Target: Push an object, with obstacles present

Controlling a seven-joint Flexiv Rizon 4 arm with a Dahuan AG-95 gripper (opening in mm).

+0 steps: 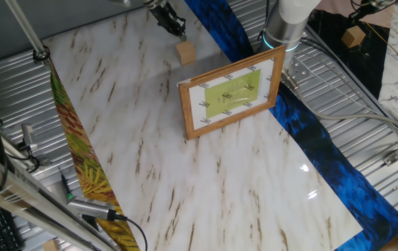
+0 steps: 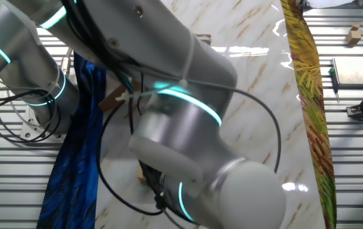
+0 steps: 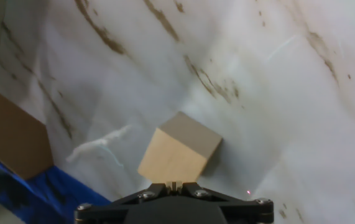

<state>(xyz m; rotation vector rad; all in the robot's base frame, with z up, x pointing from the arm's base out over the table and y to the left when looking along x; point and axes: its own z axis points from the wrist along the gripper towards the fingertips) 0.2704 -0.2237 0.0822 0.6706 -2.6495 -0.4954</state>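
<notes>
Jaws look pinched together right behind the wooden cube (image 3: 178, 154), so I'd keep the gripper (image 3: 174, 185) low and centred (mind that picture frame (image 1: 231, 96)).

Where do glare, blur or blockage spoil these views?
One fixed view: sharp, with small glare spots on the marble table lower right of the picture frame. The other fixed view: the arm fills the picture, near and soft; glare streaks on the table behind. Hand view: the wooden block is crisp above the hand, the marble beyond slightly blurred.
</notes>
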